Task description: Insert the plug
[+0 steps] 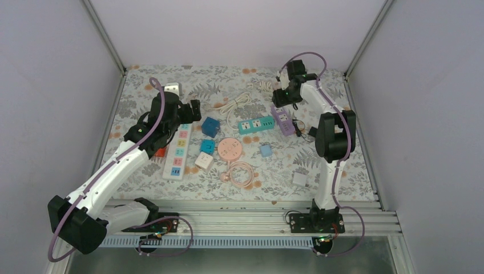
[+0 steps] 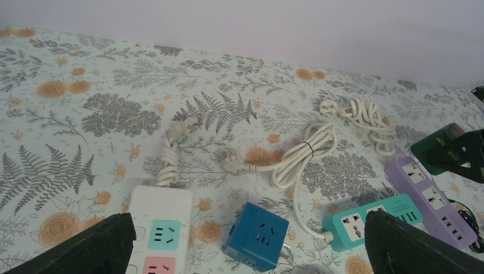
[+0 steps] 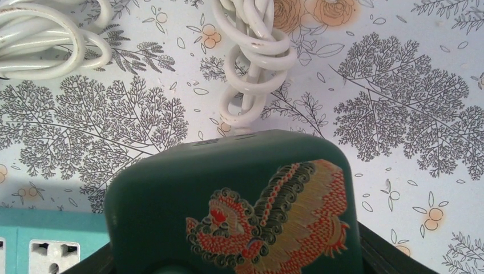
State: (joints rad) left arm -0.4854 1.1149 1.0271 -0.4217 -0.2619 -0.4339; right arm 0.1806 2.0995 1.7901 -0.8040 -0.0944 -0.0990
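One green plug (image 3: 234,200), held by right gripper (image 1: 284,98)

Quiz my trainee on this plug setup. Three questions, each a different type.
1. True or false: the left hand is open and holds nothing.
2. What does the right hand grip? A) white cable B) green plug C) blue cube socket
3. Fill in: beside the purple power strip lies the ___.
Key: 1 true; 2 B; 3 teal power strip.
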